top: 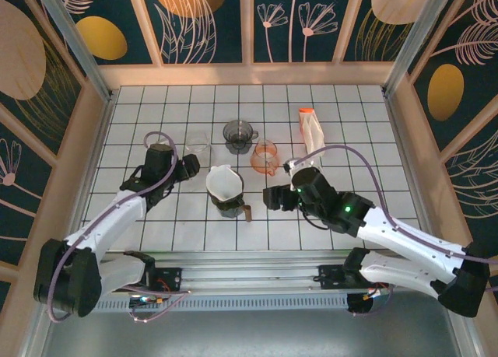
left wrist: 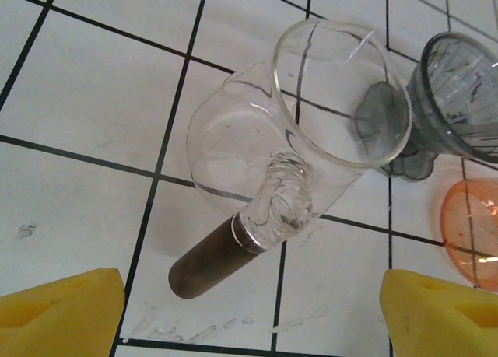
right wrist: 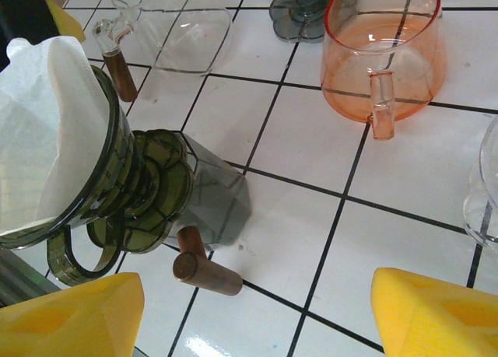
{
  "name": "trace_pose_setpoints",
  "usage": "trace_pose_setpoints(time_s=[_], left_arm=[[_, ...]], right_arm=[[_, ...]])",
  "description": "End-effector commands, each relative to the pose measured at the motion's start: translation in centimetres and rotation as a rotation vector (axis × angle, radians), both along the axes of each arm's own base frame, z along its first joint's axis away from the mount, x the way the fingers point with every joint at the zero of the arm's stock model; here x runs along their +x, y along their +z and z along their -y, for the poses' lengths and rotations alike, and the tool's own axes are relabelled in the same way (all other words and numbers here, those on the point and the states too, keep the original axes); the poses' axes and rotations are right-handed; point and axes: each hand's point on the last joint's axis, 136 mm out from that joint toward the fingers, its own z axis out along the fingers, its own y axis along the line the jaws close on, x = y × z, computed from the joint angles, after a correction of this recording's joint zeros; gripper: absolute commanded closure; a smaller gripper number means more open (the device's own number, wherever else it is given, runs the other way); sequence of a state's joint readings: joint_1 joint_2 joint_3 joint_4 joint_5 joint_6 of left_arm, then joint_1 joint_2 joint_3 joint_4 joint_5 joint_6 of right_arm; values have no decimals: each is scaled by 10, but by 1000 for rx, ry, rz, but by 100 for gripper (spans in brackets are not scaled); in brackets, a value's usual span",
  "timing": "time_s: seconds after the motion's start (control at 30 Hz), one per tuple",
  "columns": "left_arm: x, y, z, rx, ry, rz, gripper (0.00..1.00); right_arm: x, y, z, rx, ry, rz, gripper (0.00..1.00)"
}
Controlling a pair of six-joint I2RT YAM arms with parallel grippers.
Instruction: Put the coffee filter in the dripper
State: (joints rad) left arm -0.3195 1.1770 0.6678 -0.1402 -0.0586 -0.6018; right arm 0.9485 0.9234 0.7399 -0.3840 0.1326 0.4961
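The white coffee filter [right wrist: 43, 131] sits inside the olive-green dripper [right wrist: 128, 194]. From above, the filter [top: 223, 182] shows at mid-table. The dripper rests on a grey glass server [right wrist: 222, 194] with a wooden handle [right wrist: 208, 270]. My right gripper [right wrist: 253, 314] is open just right of that handle, its yellow fingertips [right wrist: 70, 318] wide apart with nothing between them; it is also in the top view [top: 272, 197]. My left gripper [left wrist: 250, 314] [top: 189, 169] is open over a clear glass carafe [left wrist: 311, 131], just short of its dark handle [left wrist: 206, 264].
A grey dripper [top: 239, 133] and an orange cup [top: 265, 156] stand behind the server. A filter packet [top: 311, 127] lies at the back right. Some clear glassware [right wrist: 486, 186] shows at the right edge of the right wrist view. Frame posts and walls ring the tiled table [top: 140, 108].
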Motion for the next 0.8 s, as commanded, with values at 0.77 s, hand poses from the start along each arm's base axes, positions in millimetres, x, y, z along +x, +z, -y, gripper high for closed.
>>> trace_pose_setpoints(time_s=[0.77], left_arm=[[44,-28,11,169,-28,-36,47]], right_arm=[[1,20,17,90,-21,77,23]])
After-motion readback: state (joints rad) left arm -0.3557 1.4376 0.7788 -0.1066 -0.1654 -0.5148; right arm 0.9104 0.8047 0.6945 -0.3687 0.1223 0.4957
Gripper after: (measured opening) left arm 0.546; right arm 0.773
